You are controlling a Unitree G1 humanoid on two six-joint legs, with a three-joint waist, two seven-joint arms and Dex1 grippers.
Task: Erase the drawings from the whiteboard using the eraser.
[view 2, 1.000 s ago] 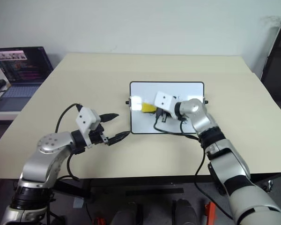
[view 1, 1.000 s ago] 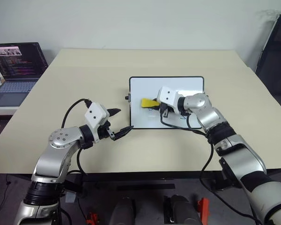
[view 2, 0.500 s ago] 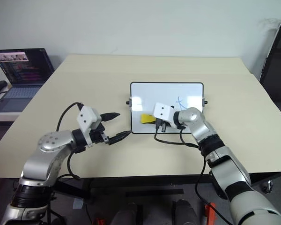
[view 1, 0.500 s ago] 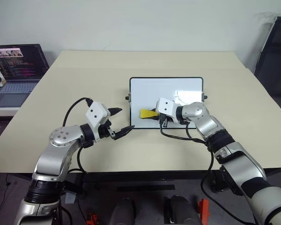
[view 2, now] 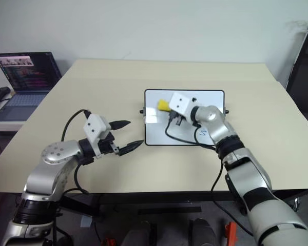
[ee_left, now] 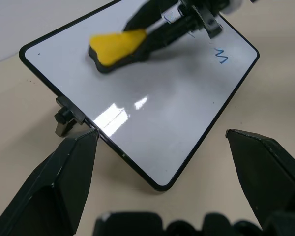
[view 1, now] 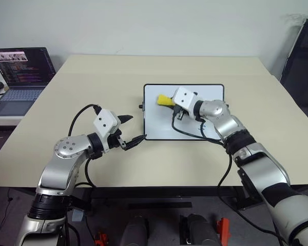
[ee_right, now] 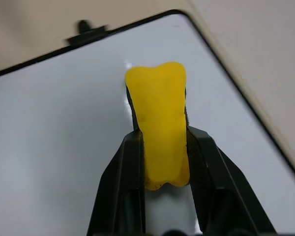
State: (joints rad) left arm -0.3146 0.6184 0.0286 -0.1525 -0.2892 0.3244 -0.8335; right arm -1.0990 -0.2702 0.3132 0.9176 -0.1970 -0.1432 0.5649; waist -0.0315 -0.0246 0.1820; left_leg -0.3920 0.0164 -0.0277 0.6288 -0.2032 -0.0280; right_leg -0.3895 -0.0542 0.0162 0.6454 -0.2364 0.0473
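The whiteboard (view 1: 159, 123) lies flat on the beige table, right of centre. My right gripper (view 1: 169, 101) is shut on the yellow eraser (view 1: 163, 99) and holds it over the board's far left part, near the far edge. The right wrist view has the eraser (ee_right: 160, 132) pinched between both black fingers above the white surface. One blue "w"-like drawing (ee_left: 221, 56) remains near the board's right side, partly behind my right arm in the head views. My left gripper (view 1: 133, 129) hovers open just off the board's near left corner, holding nothing.
An open laptop (view 1: 20, 66) sits on a side desk at the far left. A black panel (view 1: 300, 56) stands past the table's right edge. The tabletop (view 1: 92, 82) spreads wide around the board.
My right gripper has carried the eraser from the board's near edge up to its far left part. The left gripper has stayed where it was.
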